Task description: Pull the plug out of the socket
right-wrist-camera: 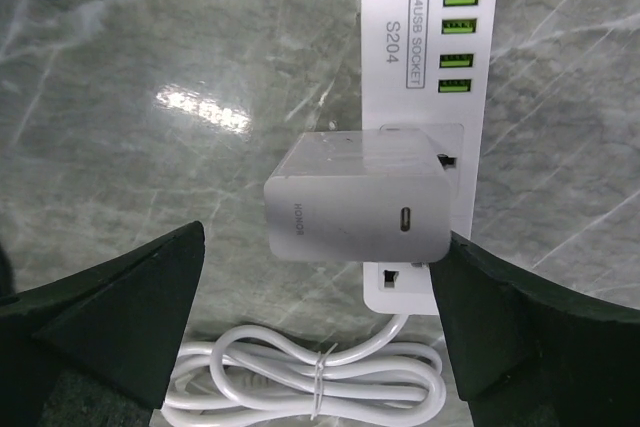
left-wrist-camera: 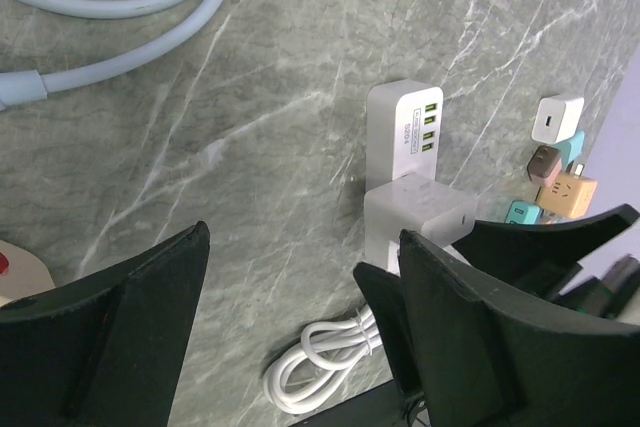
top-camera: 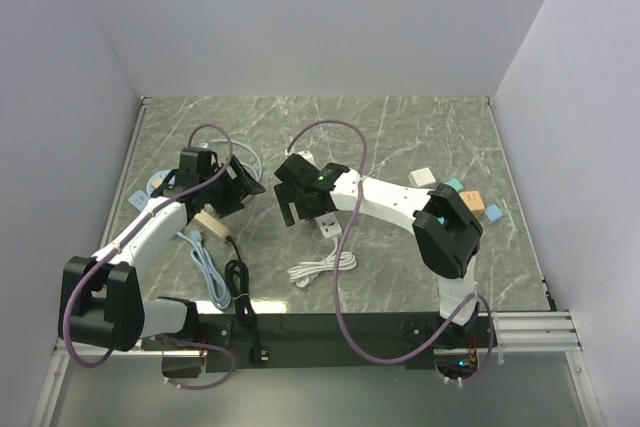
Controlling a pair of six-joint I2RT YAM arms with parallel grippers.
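White plug (right-wrist-camera: 357, 209) seated in socket (right-wrist-camera: 425, 67). Right fingers (right-wrist-camera: 110, 297) spread astride it; left fingers (left-wrist-camera: 100, 317) spread, empty. Risk: unheld socket lifts too.

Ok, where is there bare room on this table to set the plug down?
The far strip of table along the back wall is bare; so is the patch between the power strip and the black cable. Crowded around the blue cable near-left and the small adapters at right.
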